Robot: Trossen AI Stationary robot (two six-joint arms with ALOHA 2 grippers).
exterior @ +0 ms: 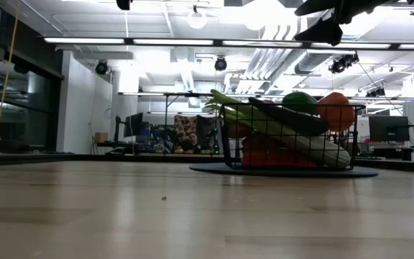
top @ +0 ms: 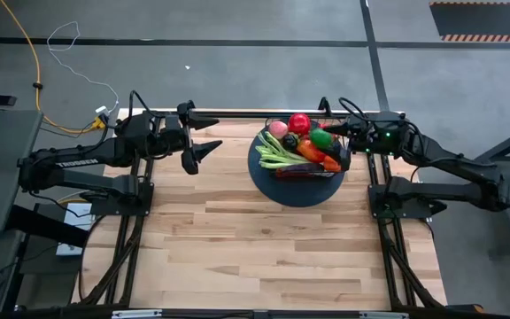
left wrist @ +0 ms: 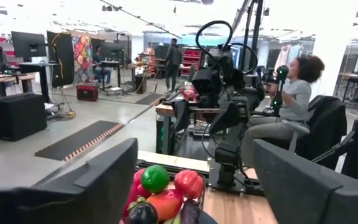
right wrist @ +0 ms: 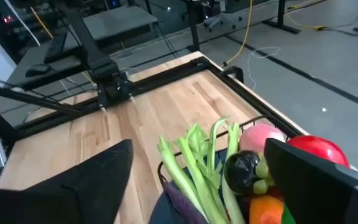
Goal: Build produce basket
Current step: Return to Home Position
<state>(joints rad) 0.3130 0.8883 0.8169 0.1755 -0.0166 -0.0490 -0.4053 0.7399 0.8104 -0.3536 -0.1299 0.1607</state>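
Both arms sit raised along the far side of the table [top: 264, 257], one at each edge, with wrists turned in toward each other. The left gripper [top: 218, 133] hangs over bare wood near the left of the disc [top: 299, 195], its fingers spread wide. The right gripper [top: 333, 133] hovers over the right rim of the basket [top: 312, 175], fingers also well apart.

The basket stands on the disc at the far middle of the table, heaped with produce [top: 306, 146]. Celery [top: 275, 152] leans out leftward and a red ball [top: 298, 122] sits on the far side.

From above, the fruit buries most of the mesh. The low view shows the wire walls plainly but catches only dark finger ends along its top edge. Only the left wrist view shows a seated person [left wrist: 291, 106] beyond the table. The right wrist view looks down on the celery and much of the rest of the heap.
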